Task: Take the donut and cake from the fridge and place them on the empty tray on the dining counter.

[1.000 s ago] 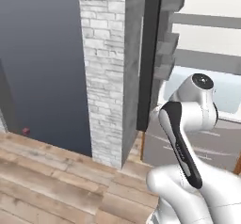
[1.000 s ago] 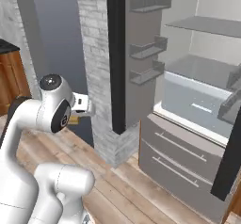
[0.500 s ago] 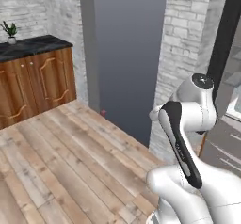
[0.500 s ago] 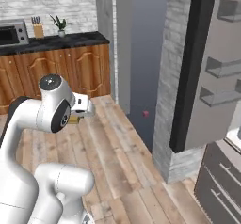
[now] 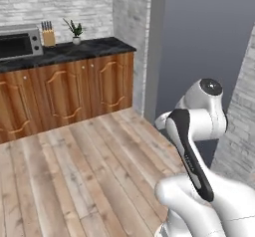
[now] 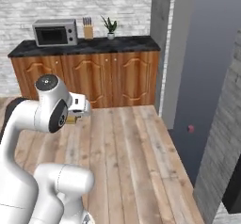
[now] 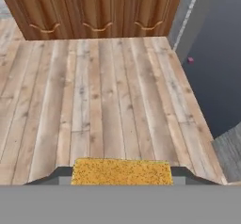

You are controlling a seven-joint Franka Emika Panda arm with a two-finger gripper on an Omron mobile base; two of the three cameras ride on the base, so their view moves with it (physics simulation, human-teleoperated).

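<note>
One item in grip: cake (image 7: 121, 172), a yellow-orange speckled block, seen between the two dark finger tips at the bottom of the hand view.
Pincer (image 7: 121, 175): closed on the cake, jaws pressed against its two short ends; also glimpsed at the wrist in the right base view (image 6: 77, 115), with a bit of yellow below the white hand.
Cake's long axis: across the pincer, running from one finger to the other; top face flat and level, edges straight, texture grainy.
Ahead of pincer: bare wooden floor (image 7: 108, 96), then brown cabinet doors (image 7: 94, 6) with curved handles farther out.
Ahead and to one side: grey wall (image 7: 221, 68) with a small pink dot (image 7: 190, 60) low on it.
Beyond cabinets: black counter (image 6: 84, 45) carrying a microwave (image 6: 55, 32), knife block (image 6: 87, 30) and small plant (image 6: 110, 28).
Tray and dining counter: direction from the pincer cannot be told.
Key relation, as judged: cake held and in transit; drop-off spot yet to be faced, so next move hangs on turning the base until the tray lies ahead.
Risk, as judged: small block, could slip if the hand tilts.
</note>
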